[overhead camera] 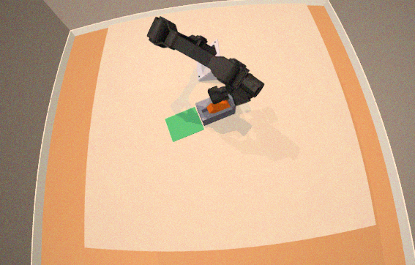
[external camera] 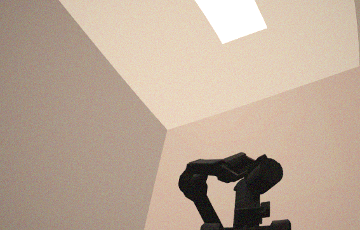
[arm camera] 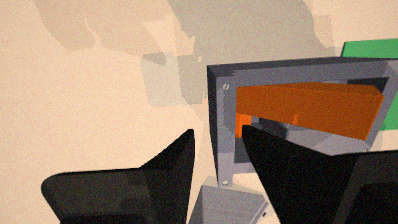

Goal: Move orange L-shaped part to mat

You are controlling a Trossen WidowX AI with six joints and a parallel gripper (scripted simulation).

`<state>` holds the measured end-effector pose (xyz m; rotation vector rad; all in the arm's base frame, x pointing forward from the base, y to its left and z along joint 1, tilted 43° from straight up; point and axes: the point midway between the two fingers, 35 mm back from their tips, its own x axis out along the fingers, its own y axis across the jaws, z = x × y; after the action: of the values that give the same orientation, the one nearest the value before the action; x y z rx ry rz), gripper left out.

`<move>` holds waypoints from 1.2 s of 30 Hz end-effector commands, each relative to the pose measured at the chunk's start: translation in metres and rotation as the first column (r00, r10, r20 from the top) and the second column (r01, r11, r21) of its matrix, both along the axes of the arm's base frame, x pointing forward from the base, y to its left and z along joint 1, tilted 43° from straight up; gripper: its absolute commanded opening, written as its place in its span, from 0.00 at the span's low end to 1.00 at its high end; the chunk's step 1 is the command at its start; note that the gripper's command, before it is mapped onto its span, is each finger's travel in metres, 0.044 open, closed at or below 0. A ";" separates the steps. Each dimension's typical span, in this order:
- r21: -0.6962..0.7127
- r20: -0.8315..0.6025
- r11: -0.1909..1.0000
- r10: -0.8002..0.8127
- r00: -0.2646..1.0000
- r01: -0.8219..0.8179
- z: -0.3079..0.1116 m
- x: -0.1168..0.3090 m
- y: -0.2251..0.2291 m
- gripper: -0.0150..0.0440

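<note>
The orange L-shaped part point(overhead camera: 219, 106) point(arm camera: 310, 107) is tilted in the grey tray point(overhead camera: 221, 118) point(arm camera: 225, 115). Its plain end, toward the mat, is tipped up; its L-shaped end is low in the pocket. My gripper point(arm camera: 217, 132) is partly open, with nothing between its fingers. In the wrist view the right fingertip is at the L-shaped end and hides some of it; contact is hard to tell. The left fingertip is outside the tray's end wall. The green mat point(overhead camera: 184, 128) point(arm camera: 370, 48) lies beside the tray, with no part on it.
The arm's pale base plate point(overhead camera: 206, 75) point(arm camera: 225, 205) is close behind the tray. The arm point(overhead camera: 195, 49) point(external camera: 207, 163) reaches over from the back; the exterior view does not show the tray or the fingertips. The arm's shadow falls across the tray and the table.
</note>
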<state>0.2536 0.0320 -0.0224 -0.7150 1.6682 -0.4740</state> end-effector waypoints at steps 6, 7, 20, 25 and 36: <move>0.013 0.026 1.000 0.004 1.000 -0.004 0.052 0.008 0.038 0.56; 0.013 0.026 1.000 0.004 1.000 -0.004 0.052 0.008 0.038 0.56; 0.017 0.035 1.000 0.015 0.999 -0.015 0.048 0.010 0.037 0.56; 0.017 0.035 1.000 0.015 0.999 -0.015 0.048 0.010 0.037 0.56; 0.011 0.206 0.985 -0.172 0.963 0.174 0.057 0.015 0.029 0.73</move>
<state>0.2645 0.0658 0.0280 -0.6097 1.5935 -0.5561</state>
